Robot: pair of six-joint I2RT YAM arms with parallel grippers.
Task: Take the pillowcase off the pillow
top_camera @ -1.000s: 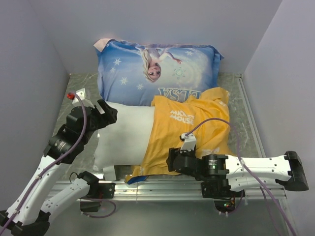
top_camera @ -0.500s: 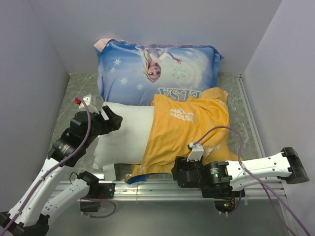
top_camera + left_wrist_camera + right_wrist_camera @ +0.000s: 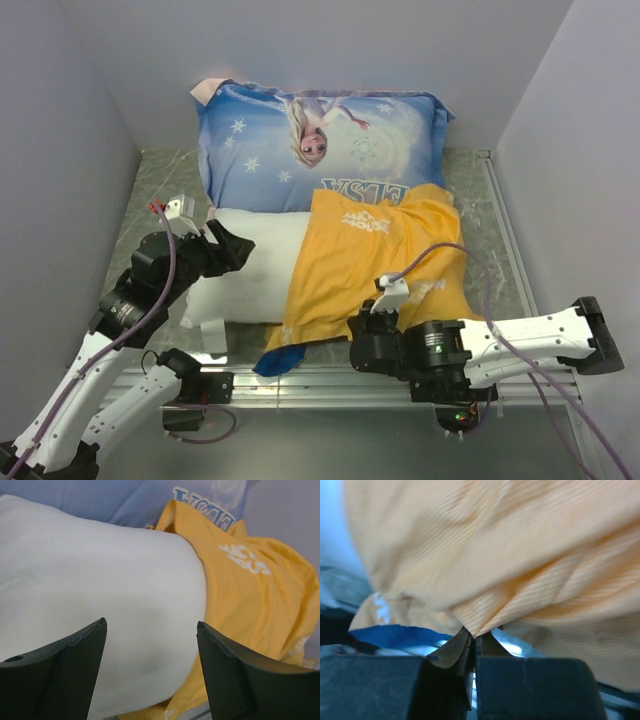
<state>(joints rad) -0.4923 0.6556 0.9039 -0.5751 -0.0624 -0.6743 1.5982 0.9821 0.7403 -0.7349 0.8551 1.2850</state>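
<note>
Pillowcase (image 3: 370, 265) position: yellow-orange side up, white lettering toward the far edge, covering the right portion of the pillow (image 3: 250, 270) at mid-desk. The exposed white left portion of the pillow extends toward the left edge of the desk (image 3: 160, 190). The open hem of the pillowcase runs diagonally across the pillow from the far side to the near edge, where a corner is turned over and shows the blue side (image 3: 275, 360) beside the metal rail. The right end effector (image 3: 472, 640) is closed tight on a gathered fold of yellow fabric at the near hem. The left end effector (image 3: 151, 625) is spread wide at the pillow's left end, with white pillow surface filling the gap between its fingers; contact cannot be determined. An Elsa-print pillow (image 3: 320, 140) lies along the far edge, touching the far sides of both the pillow and the pillowcase. Bare desk surface shows in the far-left corner, along the left edge, and in a strip between the pillowcase and the right edge. Walls enclose the left, far and right edges.
</note>
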